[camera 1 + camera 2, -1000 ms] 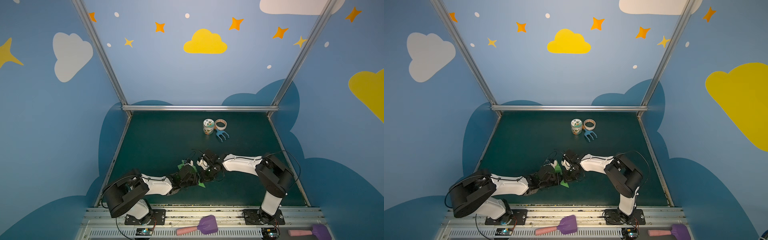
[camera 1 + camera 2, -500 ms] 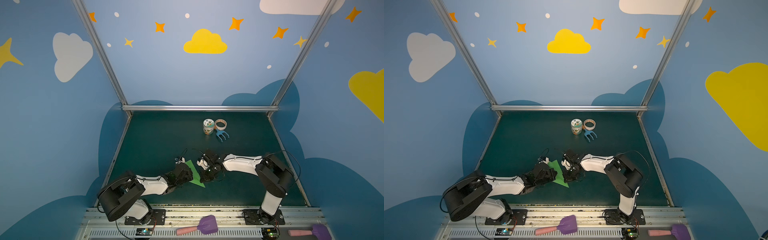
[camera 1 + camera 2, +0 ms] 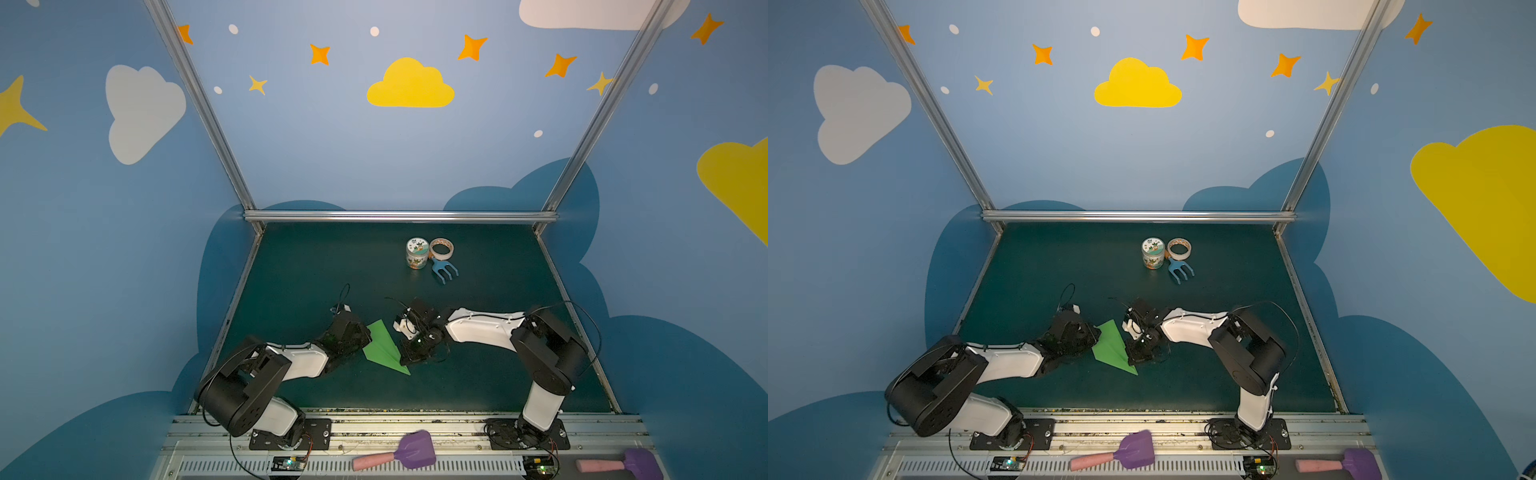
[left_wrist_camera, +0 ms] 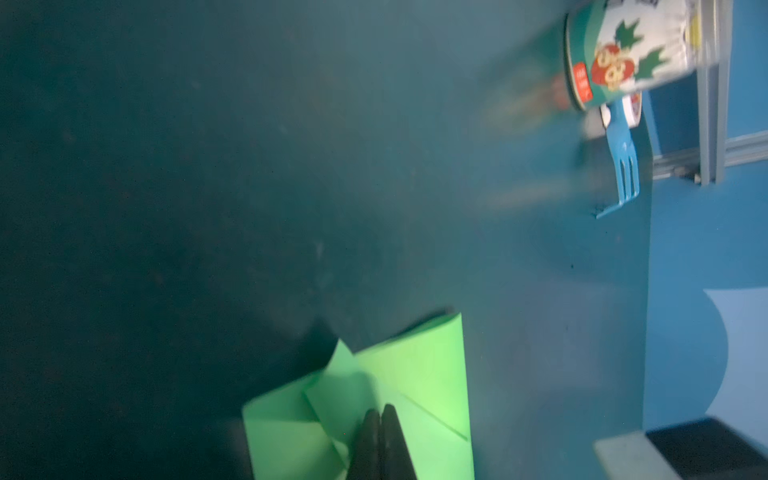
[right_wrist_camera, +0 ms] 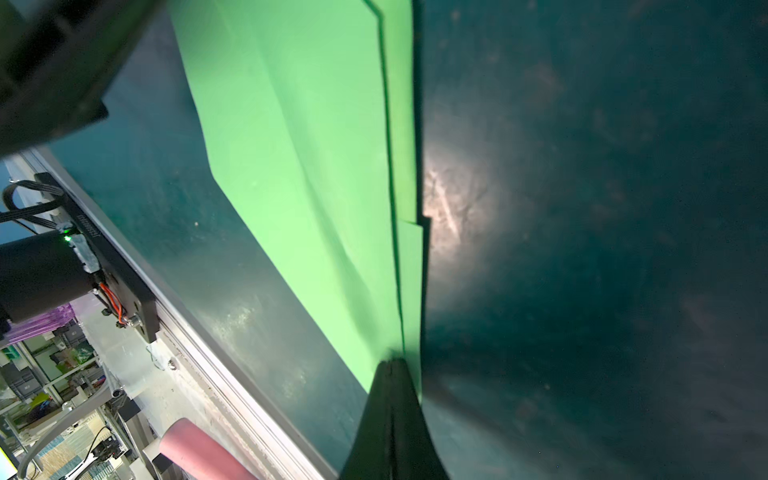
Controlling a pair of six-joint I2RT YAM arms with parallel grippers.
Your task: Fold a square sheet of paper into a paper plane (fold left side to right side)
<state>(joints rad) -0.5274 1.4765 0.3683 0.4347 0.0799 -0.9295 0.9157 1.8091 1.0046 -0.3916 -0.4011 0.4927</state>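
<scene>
Left gripper (image 4: 380,415): clenched, its 2 fingers pressed together with nothing between them, tips lying on the layered flaps at the wide tail end of the paper plane (image 3: 384,347).
Right gripper (image 5: 392,368): likewise closed tight and empty, its tip set down on the plane's long folded edge, close to the pointed nose.
Paper plane: flat on the dark green mat (image 3: 478,374) between the 2 arms, already a slim green dart, its nose aimed at the front rail and its tail away from it.
Why held so: I read both closed tips as pressing tools, not grasps. 1 sweeps towards the tail, pressing the fold, and 1 bears on the crease near the nose, so the thin paper cannot spring open or slide.
Step in hand: I judge this to be late creasing. The shape looks nearly done, and the flaps show stacked edges in the right wrist view.
Beyond the plane: a printed jar (image 3: 417,253), a tape roll (image 3: 441,248) and a small blue rake (image 3: 445,269) stand grouped well apart from the plane, past its tail. They are out of the arms' working area, so I ignore them.
Nearer than the plane: 2 purple scoops (image 3: 411,455) with pink handles lie on the front rail, past its nose.
Risk: dragging a tip sideways could skew the layers or tear the fold.
</scene>
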